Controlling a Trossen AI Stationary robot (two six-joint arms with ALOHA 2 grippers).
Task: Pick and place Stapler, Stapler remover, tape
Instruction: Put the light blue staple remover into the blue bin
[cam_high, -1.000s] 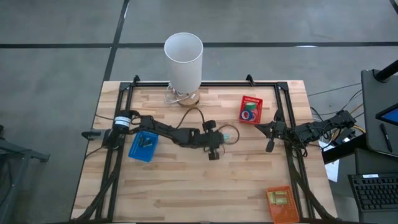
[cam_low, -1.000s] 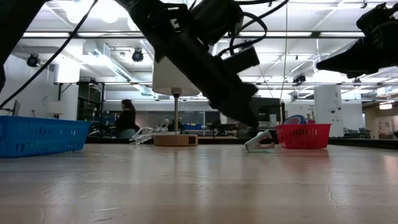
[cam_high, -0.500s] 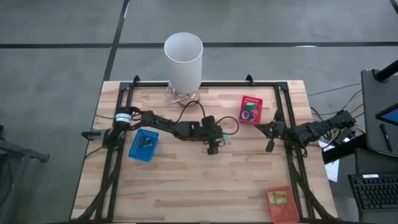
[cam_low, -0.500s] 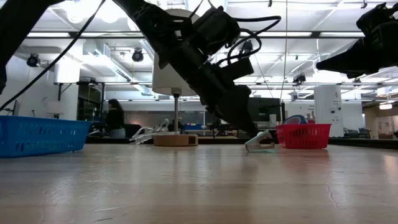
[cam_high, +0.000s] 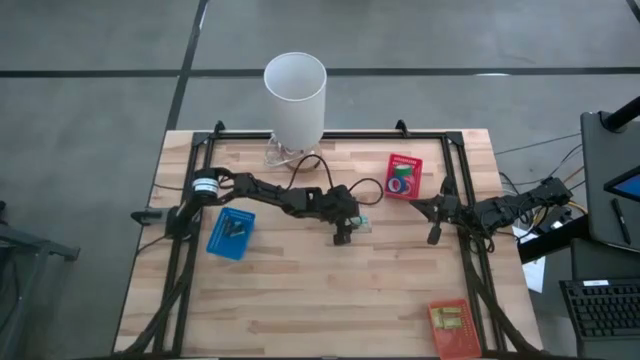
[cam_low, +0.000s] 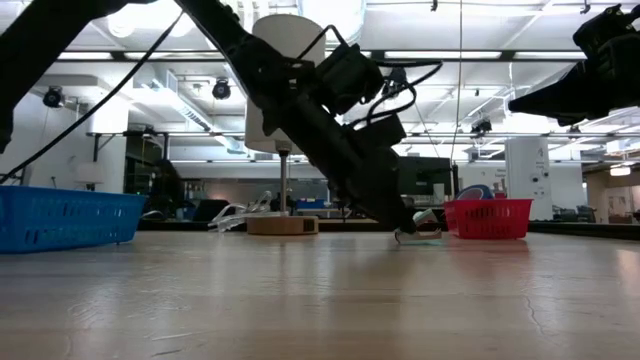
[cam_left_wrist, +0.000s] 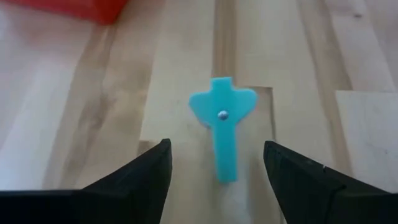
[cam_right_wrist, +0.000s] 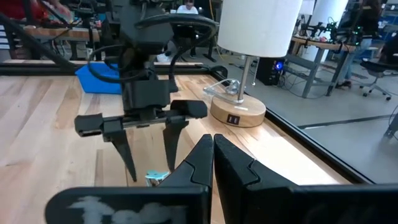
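Left pincer (cam_high: 343, 236) hangs low over the middle of the worktop (cam_high: 300, 300) with its fingers (cam_left_wrist: 134, 180) spread wide on either side of the stapler remover (cam_left_wrist: 222, 127), a small turquoise piece lying flat on the wood and not yet gripped; back along that arm, on its far-left side, sits a blue bin (cam_high: 230, 234) with something dark in it, too small to name; beyond the left pincer, toward the right arm, a red bin (cam_high: 404, 176) holds the tape (cam_high: 400, 183) rolls, ring-shaped and several-coloured; right pincer (cam_high: 433, 236) waits near the worktop's right rail, fingers pressed together and holding nothing; well off from it, at the near right corner, stands an orange bin (cam_high: 449, 328), its contents unclear

By my reading the tape is already put away, the remover is the step in hand, and the stapler I cannot place for certain

Pale wood planks make up the worktop, framed by black rails, with a white-shaded lamp (cam_high: 295, 100) on a round wooden base at the back edge; behind it the low view shows a bright workshop with ceiling lights and benches
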